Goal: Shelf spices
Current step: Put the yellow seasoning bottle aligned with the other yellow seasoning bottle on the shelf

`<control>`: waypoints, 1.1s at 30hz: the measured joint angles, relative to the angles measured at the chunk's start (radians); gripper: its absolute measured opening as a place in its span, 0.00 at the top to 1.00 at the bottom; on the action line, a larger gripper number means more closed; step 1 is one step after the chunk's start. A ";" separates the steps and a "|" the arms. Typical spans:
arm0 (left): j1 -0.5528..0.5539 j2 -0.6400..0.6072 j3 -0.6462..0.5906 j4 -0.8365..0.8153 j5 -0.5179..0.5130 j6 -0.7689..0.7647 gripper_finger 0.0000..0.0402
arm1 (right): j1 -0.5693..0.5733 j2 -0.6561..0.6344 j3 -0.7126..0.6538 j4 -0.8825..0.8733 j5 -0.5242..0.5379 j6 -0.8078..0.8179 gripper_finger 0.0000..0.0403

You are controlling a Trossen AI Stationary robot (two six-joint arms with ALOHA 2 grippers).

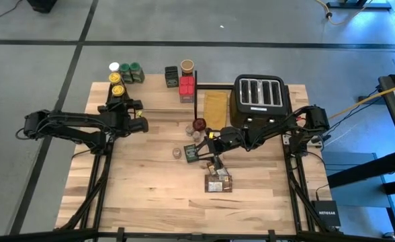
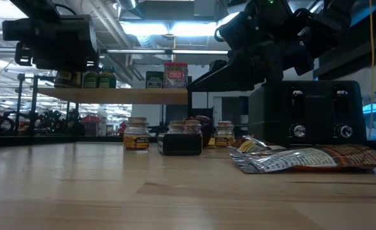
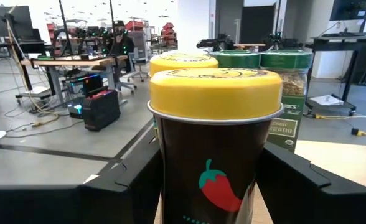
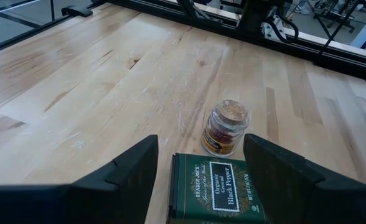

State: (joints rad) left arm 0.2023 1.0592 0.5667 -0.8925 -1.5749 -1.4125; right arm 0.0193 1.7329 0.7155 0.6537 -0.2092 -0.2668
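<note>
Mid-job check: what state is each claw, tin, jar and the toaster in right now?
left claw: around the yellow-lidded tin.
yellow-lidded tin: upright, lid on.
right claw: open, over the green pepper tin.
green pepper tin: on the table, ungripped.
cork-topped jar: upright, closed.
toaster: slots empty.

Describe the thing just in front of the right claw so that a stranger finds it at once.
Start at the black toaster, then go toward the table's middle, where the right claw hangs. Below its open fingers lies a dark green tin labelled ground black pepper. Its neighbour is a small round glass jar with a cork lid; the tin is rectangular.
</note>
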 joint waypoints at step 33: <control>-0.028 -0.015 0.275 0.012 0.003 0.572 0.34 | 0.000 0.000 0.000 0.004 0.079 -0.012 0.40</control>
State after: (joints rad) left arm 0.1740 1.0438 0.8415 -0.8804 -1.5715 -0.8410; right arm 0.0193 1.7329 0.7151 0.6579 -0.1303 -0.2787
